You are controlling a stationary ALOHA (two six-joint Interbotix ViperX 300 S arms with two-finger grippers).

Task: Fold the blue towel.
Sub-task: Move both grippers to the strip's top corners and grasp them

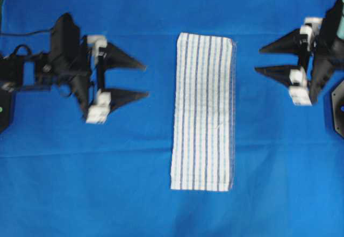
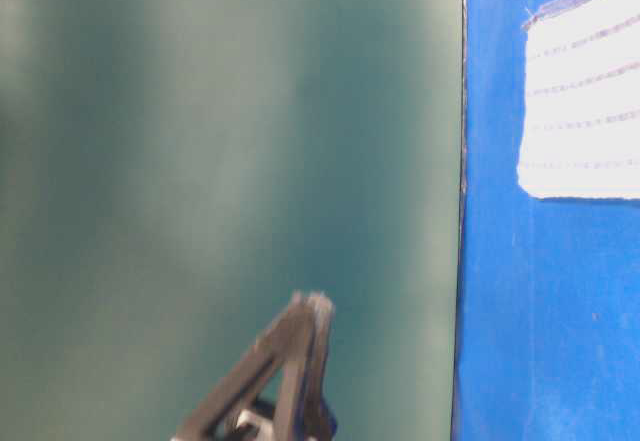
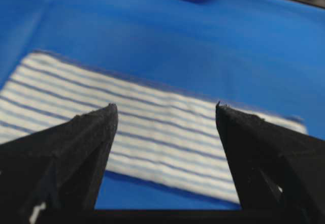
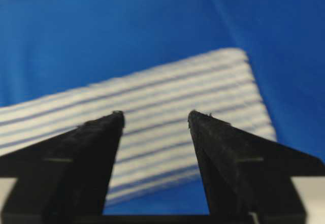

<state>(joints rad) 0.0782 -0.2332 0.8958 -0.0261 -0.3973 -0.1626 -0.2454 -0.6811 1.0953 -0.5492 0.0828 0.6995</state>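
Note:
The towel (image 1: pixel 203 110), white with thin dark blue stripes, lies flat as a long narrow rectangle in the middle of the overhead view. My left gripper (image 1: pixel 146 79) stands open to its left, tips pointing at the towel's upper part, with a gap of bare cloth between. My right gripper (image 1: pixel 258 59) stands open to the towel's right, also apart from it. In the left wrist view the towel (image 3: pixel 152 127) shows beyond the open gripper (image 3: pixel 165 106). The right wrist view shows the towel (image 4: pixel 162 117) past the open gripper (image 4: pixel 155 113). Neither gripper holds anything.
A large plain bright-blue cloth (image 1: pixel 80 172) covers the whole work surface. In the table-level view its edge (image 2: pixel 462 261) borders a dark green backdrop (image 2: pixel 220 141), a corner of the towel (image 2: pixel 585 111) shows at the right, and one black finger (image 2: pixel 290 361) rises from the bottom.

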